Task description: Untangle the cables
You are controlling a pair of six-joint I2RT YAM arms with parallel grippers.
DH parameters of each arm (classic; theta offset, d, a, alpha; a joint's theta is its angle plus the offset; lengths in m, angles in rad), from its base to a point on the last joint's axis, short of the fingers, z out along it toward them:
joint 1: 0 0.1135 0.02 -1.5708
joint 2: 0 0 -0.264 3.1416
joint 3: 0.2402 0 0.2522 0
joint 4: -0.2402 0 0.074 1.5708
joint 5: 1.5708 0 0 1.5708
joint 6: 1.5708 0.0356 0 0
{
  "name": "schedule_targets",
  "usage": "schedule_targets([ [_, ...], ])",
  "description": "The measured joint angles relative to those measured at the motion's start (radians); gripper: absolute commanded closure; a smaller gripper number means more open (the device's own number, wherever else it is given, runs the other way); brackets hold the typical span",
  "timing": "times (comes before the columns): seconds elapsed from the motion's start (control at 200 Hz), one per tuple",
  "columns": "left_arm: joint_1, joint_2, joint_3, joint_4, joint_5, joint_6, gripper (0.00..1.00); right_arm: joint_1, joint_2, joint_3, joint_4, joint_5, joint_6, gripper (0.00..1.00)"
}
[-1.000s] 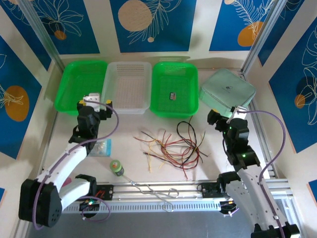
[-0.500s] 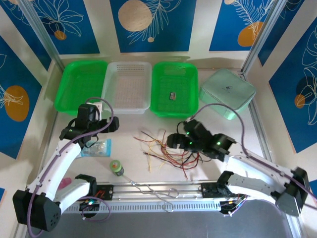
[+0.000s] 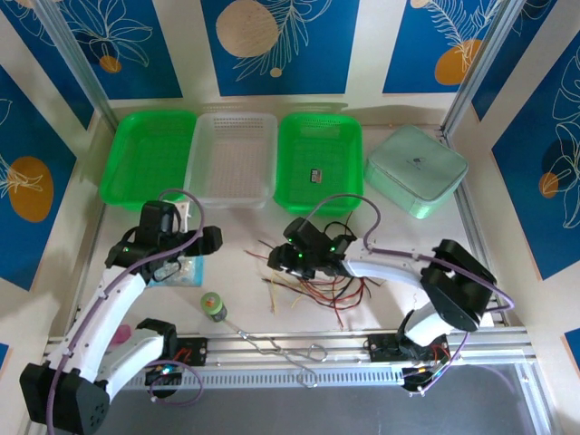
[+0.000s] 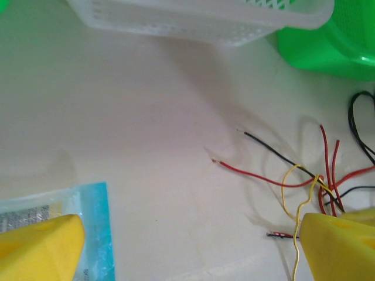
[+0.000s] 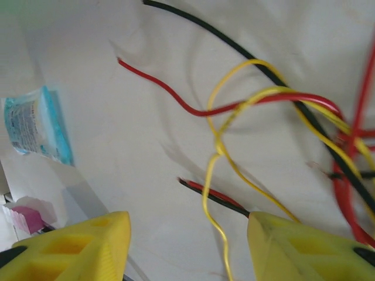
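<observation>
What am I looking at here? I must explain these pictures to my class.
Two robot arms are bolted to the near edge of a table, each ending in a two-finger gripper. The wide picture comes from a fixed camera above and behind them; the two close-ups come from cameras on the wrists. On the table lie tangled red, black and yellow cables, a white tray between two green trays, a pale green case and a blue packet. The left gripper is open near the packet. The right gripper is open over the cables, one yellow strand between its fingers. Nothing is held.
</observation>
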Motion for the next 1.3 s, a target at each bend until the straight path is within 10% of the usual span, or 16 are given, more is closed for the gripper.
schedule_targets([
  [0.435,0.0,0.0,-0.009,0.017,0.042,-0.026,0.06,0.002,0.21,0.071,0.076,-0.064,0.049,0.59],
  [0.74,0.0,0.0,-0.01,0.017,0.042,-0.032,0.08,0.001,0.218,0.08,0.082,-0.076,0.044,1.0],
  [1.301,-0.046,-0.004,0.169,0.143,0.233,-0.011,0.15,-0.158,-0.332,0.079,0.003,-0.199,-0.227,1.0],
])
